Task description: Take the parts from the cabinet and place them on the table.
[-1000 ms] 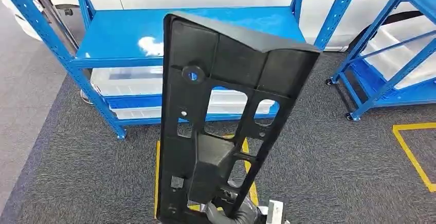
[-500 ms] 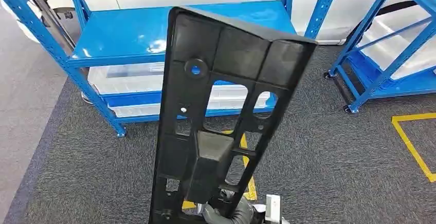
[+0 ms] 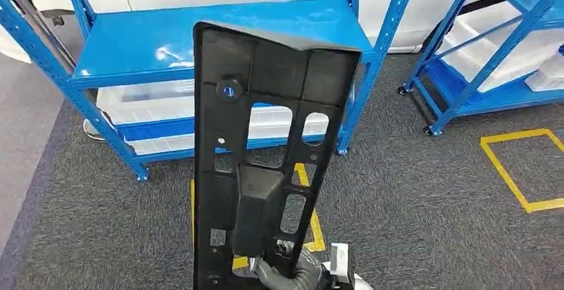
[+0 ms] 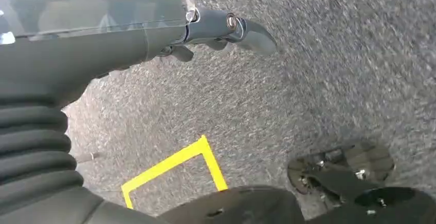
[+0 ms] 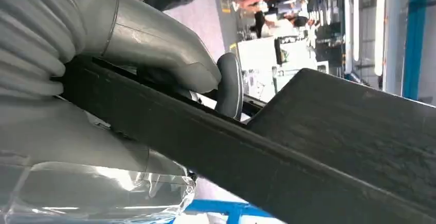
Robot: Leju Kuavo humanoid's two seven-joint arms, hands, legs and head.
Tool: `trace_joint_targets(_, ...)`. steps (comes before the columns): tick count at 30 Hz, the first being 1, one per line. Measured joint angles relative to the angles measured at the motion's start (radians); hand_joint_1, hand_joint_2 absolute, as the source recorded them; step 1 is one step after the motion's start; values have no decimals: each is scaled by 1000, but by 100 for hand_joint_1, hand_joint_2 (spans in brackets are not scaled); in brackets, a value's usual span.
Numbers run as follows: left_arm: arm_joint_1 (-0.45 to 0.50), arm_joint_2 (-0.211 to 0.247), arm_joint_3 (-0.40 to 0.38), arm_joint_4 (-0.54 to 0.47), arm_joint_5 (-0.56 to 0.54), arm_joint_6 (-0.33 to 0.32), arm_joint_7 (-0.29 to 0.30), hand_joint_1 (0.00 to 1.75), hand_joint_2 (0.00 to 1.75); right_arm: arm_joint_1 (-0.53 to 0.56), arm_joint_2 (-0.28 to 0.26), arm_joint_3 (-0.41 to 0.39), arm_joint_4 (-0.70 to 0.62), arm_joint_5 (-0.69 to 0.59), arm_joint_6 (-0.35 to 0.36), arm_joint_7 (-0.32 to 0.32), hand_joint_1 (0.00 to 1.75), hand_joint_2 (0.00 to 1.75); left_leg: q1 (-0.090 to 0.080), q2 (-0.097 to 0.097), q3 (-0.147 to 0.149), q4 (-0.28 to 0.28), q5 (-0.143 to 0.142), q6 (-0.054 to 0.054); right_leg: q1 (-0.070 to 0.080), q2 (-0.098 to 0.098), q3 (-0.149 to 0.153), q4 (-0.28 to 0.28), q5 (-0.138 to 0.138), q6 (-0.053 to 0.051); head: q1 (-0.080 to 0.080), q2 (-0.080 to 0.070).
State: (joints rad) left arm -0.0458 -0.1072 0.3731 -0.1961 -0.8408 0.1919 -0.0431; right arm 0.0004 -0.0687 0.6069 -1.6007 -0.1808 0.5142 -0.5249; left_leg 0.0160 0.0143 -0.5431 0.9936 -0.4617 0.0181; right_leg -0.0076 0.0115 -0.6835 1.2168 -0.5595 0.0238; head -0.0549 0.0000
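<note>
- The right hand (image 3: 292, 275) sits low at the frame's bottom edge, gripping a black part (image 3: 266, 150) by its lower end, thumb over its edge.
- The left hand (image 4: 205, 29) hangs above the floor, fingers (image 4: 254, 31) holding nothing.

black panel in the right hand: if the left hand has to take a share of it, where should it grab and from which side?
Probably the long left edge of the black panel, mid-height, coming in from the robot's left. The panel stands nearly upright, the right hand grips only its bottom end, and that edge is a bare straight rail beside cut-outs that fingers could hook. The left hand hangs over carpet, holding nothing.
</note>
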Motion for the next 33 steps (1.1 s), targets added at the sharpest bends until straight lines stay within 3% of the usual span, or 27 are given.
trace_joint_targets(1,3,0,1,0,0,0,1,0,175,0,-1,2,3,0,0,0,169,175,-1,10,-3,1,0,0,-1,-1,-33,74,-28,3,0,0)
trace_joint_targets(2,4,1,2,0,0,-1,3,0,175,0,-2,3,6,0,0,0,169,175,-3,20,-5,2,0,1,-3,-2,-47,110,-32,4,0,0)
trace_joint_targets(3,5,1,2,0,0,-4,5,0,175,0,-3,3,10,-1,0,0,169,175,-4,30,-5,3,0,1,-5,-4,-37,95,-15,4,0,0)
trace_joint_targets(4,5,0,2,0,0,-6,6,0,175,0,-3,4,13,-2,0,0,169,175,-5,37,-5,4,0,0,-5,-9,-1,35,22,2,0,0)
trace_joint_targets(5,4,-1,2,0,0,-8,5,0,175,0,-3,5,13,-4,0,0,169,175,-5,46,-3,4,-1,-2,-5,-20,56,-69,69,-3,0,0)
trace_joint_targets(6,4,-1,2,0,0,-8,-1,0,175,-2,-3,5,14,-5,0,0,169,175,-6,53,0,5,-2,-3,-3,-47,108,-163,104,-10,0,0)
trace_joint_targets(7,4,-1,2,0,0,-7,-6,0,175,-7,-3,6,15,-8,-3,0,169,175,-11,58,1,5,-3,-8,8,-89,128,-205,86,-16,0,0)
trace_joint_targets(11,-13,-7,2,0,0,-4,-3,0,175,-11,-3,11,21,-21,-14,1,169,175,-15,87,3,2,0,-29,13,-48,112,-209,100,-36,0,0)
trace_joint_targets(12,-22,-8,2,0,-2,-5,-4,0,175,-11,-2,11,21,-22,-16,2,169,175,-12,72,-4,10,-11,-37,0,-39,117,-218,109,-45,0,0)
trace_joint_targets(13,-28,-9,2,0,-8,-9,-8,0,175,-13,-2,11,21,-23,-19,3,169,175,-10,34,-13,38,-37,-40,0,-33,115,-220,113,-52,0,0)
trace_joint_targets(14,-31,-10,2,0,-9,-11,-10,0,175,-15,-1,12,21,-22,-20,5,169,175,-9,18,-26,73,-61,-40,1,-28,113,-220,114,-54,0,0)
trace_joint_targets(15,-35,-10,2,0,-11,-15,-13,0,175,-16,2,13,21,-23,-23,6,169,175,-7,-2,-73,187,-123,-43,2,-13,109,-219,116,-58,0,0)
trace_joint_targets(16,-38,-10,2,0,-14,-17,-13,0,175,-16,2,13,21,-23,-27,7,169,175,-7,-6,-111,273,-158,-45,3,-2,107,-218,118,-59,0,0)
trace_joint_targets(17,-40,-10,2,0,-19,-23,-14,0,175,-14,2,13,21,-22,-32,8,169,175,-6,-6,-134,326,-170,-46,3,11,105,-217,119,-59,0,0)
trace_joint_targets(18,-40,-10,1,0,-25,-31,-14,0,175,-13,2,13,21,-21,-35,8,169,175,-6,-6,-132,323,-153,-46,3,27,105,-215,119,-58,0,0)
trace_joint_targets(19,-40,-10,-1,0,-31,-38,-13,0,175,-12,2,13,21,-19,-39,8,169,175,-5,-7,-106,272,-116,-45,2,41,106,-213,120,-56,0,0)
trace_joint_targets(20,-42,-10,-2,0,-34,-43,-9,0,175,-12,2,13,21,-18,-46,8,169,175,-3,-12,-65,187,-69,-44,2,55,106,-210,119,-55,0,0)
trace_joint_targets(21,-45,-8,-2,0,-40,-48,0,0,175,-12,2,13,21,-17,-51,7,169,175,-1,-31,-16,85,-20,-42,1,68,107,-206,118,-51,0,0)
trace_joint_targets(22,-45,-8,-3,0,-42,-50,8,0,175,-10,2,13,21,-17,-52,5,169,175,4,-72,10,29,-18,-39,0,76,104,-203,116,-47,0,0)
trace_joint_targets(23,-41,-7,-3,0,-44,-54,19,0,175,-10,2,13,20,-17,-54,3,169,175,6,-100,12,7,-26,-39,4,88,94,-192,118,-39,0,0)
trace_joint_targets(26,-46,-4,-5,0,-54,-53,35,0,175,2,0,13,20,-16,-55,-3,169,175,-2,-72,10,18,-22,-27,-4,119,82,-200,131,-18,0,0)
trace_joint_targets(27,-43,-6,-6,0,-55,-53,36,0,175,3,-1,13,20,-16,-55,-3,169,175,10,-56,11,6,-15,-18,0,129,79,-197,129,-12,0,0)
trace_joint_targets(28,-43,-6,-9,0,-57,-53,36,0,175,4,0,13,20,-16,-55,-4,169,175,8,-42,12,4,-12,-10,4,77,69,-176,110,-10,0,0)
trace_joint_targets(29,-43,-6,-11,0,-58,-53,35,0,175,2,-1,13,20,-16,-55,-5,169,175,7,-30,9,4,-11,-4,4,35,43,-121,74,-7,0,0)
trace_joint_targets(30,-41,-7,-13,0,-58,-53,35,0,175,2,0,13,20,-16,-55,-4,169,175,4,-16,8,4,-11,-4,3,9,4,-38,31,-3,0,0)
trace_joint_targets(32,-35,-5,-15,0,-56,-53,36,0,175,4,-1,13,21,-16,-57,-5,169,175,1,13,5,5,-11,-3,-2,-5,-66,114,-25,3,0,0)
trace_joint_targets(33,-35,-3,-16,0,-56,-53,36,0,175,5,-1,13,21,-16,-58,-4,169,175,1,27,5,5,-11,-3,-4,-7,-72,129,-19,4,0,0)
